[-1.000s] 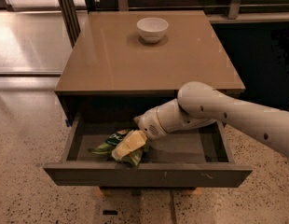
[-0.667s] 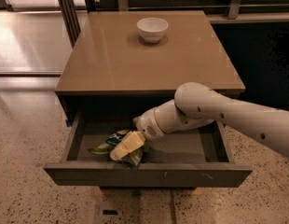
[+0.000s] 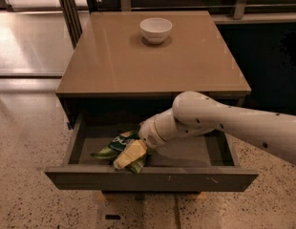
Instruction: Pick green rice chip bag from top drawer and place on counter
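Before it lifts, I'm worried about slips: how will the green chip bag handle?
The crumpled green rice chip bag, under the gripper in the top drawer, is probably floppy and light. Its shiny skin may slip.

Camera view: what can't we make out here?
All camera view.
green rice chip bag: right part covered by the gripper resting on it in the top drawer; label lettering too small.
Drawer's back: shadowed under the counter.
The arm: base cut off by right edge.

bag (image 3: 115,143) lt-green/dk-green | gripper (image 3: 131,153) cream, in drawer (image 3: 153,178) grey | bowl (image 3: 155,29) white
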Available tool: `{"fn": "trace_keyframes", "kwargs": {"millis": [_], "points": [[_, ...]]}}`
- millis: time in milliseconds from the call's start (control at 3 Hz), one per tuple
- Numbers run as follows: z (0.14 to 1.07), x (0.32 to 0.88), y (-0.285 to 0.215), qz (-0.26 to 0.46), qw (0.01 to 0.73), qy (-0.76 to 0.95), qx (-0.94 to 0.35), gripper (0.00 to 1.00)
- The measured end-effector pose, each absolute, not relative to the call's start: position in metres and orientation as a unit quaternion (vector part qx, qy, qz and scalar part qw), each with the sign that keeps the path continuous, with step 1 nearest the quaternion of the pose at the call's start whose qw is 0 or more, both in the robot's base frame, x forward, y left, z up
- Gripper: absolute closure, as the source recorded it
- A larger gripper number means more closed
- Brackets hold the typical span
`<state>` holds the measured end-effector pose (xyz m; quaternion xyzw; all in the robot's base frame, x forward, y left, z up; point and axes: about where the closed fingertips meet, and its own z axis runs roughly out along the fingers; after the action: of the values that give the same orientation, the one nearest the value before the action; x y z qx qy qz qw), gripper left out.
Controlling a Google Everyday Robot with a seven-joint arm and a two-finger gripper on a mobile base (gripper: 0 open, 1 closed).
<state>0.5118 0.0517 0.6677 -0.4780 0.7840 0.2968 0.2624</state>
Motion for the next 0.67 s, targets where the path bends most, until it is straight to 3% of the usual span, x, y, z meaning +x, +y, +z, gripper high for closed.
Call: {"fn": "trace_keyframes", "kwargs": {"millis": [333,667], "points": [[0.6652,0.5142,0.0520,0.290,0.268,0.785,-0.478,0.15],[0.6654,0.5140,0.0521,0.291,0.267,0.785,-0.478,0.39]]}}
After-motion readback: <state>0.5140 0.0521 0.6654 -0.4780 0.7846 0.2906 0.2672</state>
